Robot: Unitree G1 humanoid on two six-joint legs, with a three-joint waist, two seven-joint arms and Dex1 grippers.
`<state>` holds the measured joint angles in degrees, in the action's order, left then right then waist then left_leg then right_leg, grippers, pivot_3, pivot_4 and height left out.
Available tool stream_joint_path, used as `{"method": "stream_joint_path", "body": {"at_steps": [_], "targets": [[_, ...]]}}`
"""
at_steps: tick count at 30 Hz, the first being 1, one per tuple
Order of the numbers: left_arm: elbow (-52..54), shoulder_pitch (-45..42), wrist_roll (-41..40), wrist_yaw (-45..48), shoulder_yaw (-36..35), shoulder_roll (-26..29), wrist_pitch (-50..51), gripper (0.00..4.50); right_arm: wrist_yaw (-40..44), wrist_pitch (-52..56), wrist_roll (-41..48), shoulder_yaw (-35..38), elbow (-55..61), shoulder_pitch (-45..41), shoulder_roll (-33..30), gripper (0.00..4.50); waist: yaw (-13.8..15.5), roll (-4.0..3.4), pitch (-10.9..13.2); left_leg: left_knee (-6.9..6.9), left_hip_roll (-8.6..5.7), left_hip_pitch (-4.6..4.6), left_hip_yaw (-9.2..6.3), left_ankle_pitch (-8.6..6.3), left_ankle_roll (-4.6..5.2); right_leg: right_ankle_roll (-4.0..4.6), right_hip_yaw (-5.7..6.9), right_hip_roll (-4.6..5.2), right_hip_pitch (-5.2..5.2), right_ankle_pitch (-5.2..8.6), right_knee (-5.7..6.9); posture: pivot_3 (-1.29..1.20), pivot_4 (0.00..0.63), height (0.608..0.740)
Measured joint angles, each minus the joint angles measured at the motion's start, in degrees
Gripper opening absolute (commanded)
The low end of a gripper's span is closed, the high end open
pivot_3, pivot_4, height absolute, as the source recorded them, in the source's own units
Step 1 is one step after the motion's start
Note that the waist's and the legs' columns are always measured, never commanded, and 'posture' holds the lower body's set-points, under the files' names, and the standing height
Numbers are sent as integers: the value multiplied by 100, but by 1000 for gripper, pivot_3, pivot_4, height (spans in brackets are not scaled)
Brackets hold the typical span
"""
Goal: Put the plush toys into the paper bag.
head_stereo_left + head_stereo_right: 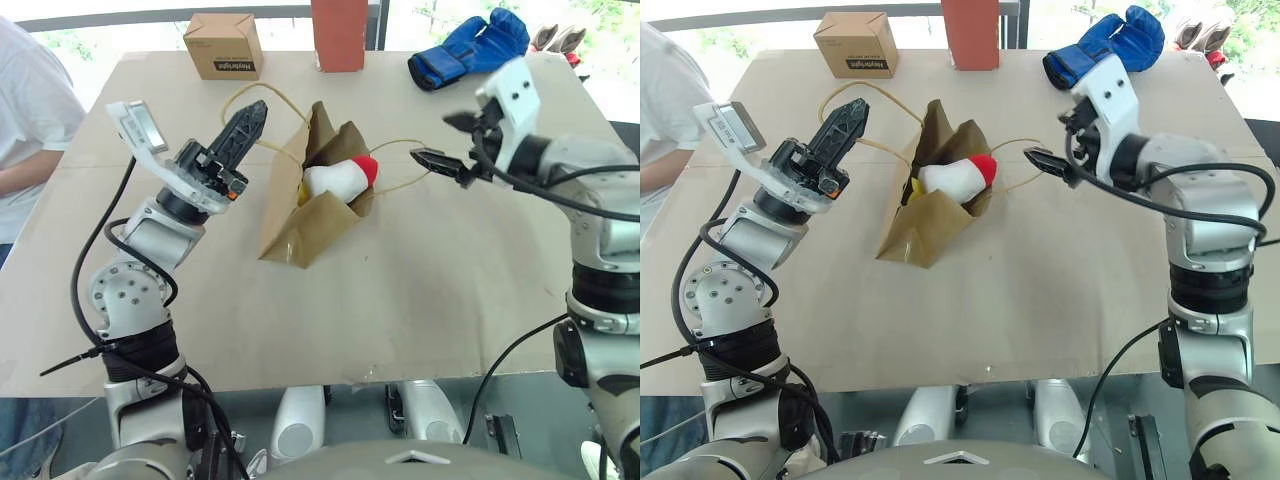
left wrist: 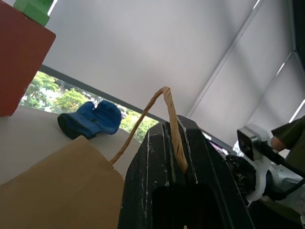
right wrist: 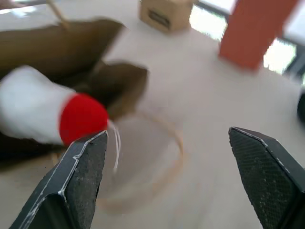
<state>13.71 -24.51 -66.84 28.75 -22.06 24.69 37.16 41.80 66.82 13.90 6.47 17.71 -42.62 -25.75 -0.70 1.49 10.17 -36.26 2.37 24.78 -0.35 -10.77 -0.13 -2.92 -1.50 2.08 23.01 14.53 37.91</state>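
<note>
Standing upright near the middle of the table point(image 1: 420, 300), the paper bag point(image 1: 300, 225) is plain brown kraft, creased and crumpled, with its mouth gaping upward. A white oblong plush toy point(image 1: 335, 178) with a red tip sticks half out of that mouth, red end pointing to the right side of the table. A scrap of yellow shows just inside the bag beside the white toy; what it belongs to cannot be told. One tan twisted-paper handle point(image 1: 255, 95) loops up from the bag toward the far left, and the other handle point(image 1: 405, 165) sticks out slack in the air to the right of the bag.

The left gripper point(image 1: 250, 118) is pressed together on the raised handle, holding it up above the table. The right gripper point(image 1: 450, 140) hangs in the air to the right of the bag, fingers spread wide with nothing between them.

The left wrist view shows the twisted handle running down between the closed black fingers point(image 2: 157, 157), a detail the head views leave small. The right wrist view shows the toy's red tip just beyond one spread finger and the slack handle curved above the table.

Along the far edge stand a small cardboard box point(image 1: 224, 45), a red block point(image 1: 339, 35) and a blue boxing glove point(image 1: 470, 48). A person's arm point(image 1: 25, 170) rests at the left edge.
</note>
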Motion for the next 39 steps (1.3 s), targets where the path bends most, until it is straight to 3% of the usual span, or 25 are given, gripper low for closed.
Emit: {"method": "stream_joint_path", "body": {"at_steps": [3, 8, 11, 15, 16, 17, 22, 25, 27, 29, 32, 39], "targets": [[1, -1, -13, 23, 1, 29, 0, 0, -345, 709, 197, 340, -10, 181, 337, 3917, -25, -1, 1, 2, 1, 0, 2, 0, 0, -1, -4, -4, 3, 0, 1, 0, 150, 740], [27, -2, -29, 28, 8, 67, 2, 0, -850, 1733, 892, 1613, -182, -256, 1812, 3917, -35, -7, 4, 3, 2, 1, 0, 0, 1, -3, -3, -9, 5, -1, 5, 0, 150, 740], [34, 1, -61, 14, -11, 81, 2, 0, -1115, 1949, 1099, 1945, -199, -530, 2139, 2670, 9, -6, 3, 3, 1, 6, -4, 0, 1, -3, 4, -6, 4, 0, -2, 0, 150, 740], [106, 5, -90, -41, -49, 91, 1, 0, -1369, 2051, 1307, 2152, -302, -546, 2298, 593, 2, -6, 4, 2, -3, 8, 0, 0, 1, -3, 1, -2, 4, -1, -4, 0, 150, 740], [128, 12, -91, -49, -52, 93, 1, 0, -1392, 2037, 1377, 2207, -300, -547, 2339, 196, -6, -6, 4, 2, -2, 6, -1, 0, 1, -3, 2, -3, 4, -1, -3, 0, 150, 740], [141, 15, -94, -55, -53, 93, 1, 0, -1412, 2021, 1443, 2291, -301, -548, 2394, 91, -10, -6, 4, 3, -2, 6, -2, 0, 1, -3, 2, -4, 4, 0, -2, 0, 150, 740], [106, -67, -231, -207, -91, 91, 4, 0, -1485, 1840, 2044, 2858, -295, -833, 2563, 91, -21, -12, 12, 3, 0, 8, -4, 0, 1, -3, 3, -6, 7, 0, 2, 0, 150, 740], [-266, -815, -559, -451, -408, 283, -3, 0, -1589, 1907, 3231, 3528, 94, -2094, 2763, 91, -19, -24, 28, -4, 2, 43, -17, 3, 1, -3, 3, -15, 44, -5, 14, 0, 150, 740], [-296, -804, -471, -297, -411, 502, 2, 0, -1610, 1931, 3692, 3432, 515, -2298, 2695, 91, -36, -18, -4, 26, 2, 18, -11, 0, 3, -3, 2, -14, 27, -2, -3, 0, 150, 740], [-332, -482, -131, -132, -186, 565, 29, 0, -1671, 1939, 3902, 3081, 863, -1775, 2536, 91, -25, 20, -58, 68, 0, -32, -9, -3, 4, -6, 7, -9, -20, 4, -37, 0, 150, 740], [-499, -242, 244, -98, 193, 487, 120, 0, -1934, 2006, 3909, 2931, 670, -1024, 2503, 91, -1, 17, -36, 53, -11, 34, -5, 3, -3, -4, -2, 1, 41, 0, -15, 0, 150, 740], [-648, -685, 373, 124, 342, 410, 118, 0, -2431, 1746, 4431, 2827, 787, -997, 2257, 91, -30, 6, -28, 28, -5, 52, -14, 3, -2, -4, 3, -9, 57, 0, 4, 0, 150, 740]]}}
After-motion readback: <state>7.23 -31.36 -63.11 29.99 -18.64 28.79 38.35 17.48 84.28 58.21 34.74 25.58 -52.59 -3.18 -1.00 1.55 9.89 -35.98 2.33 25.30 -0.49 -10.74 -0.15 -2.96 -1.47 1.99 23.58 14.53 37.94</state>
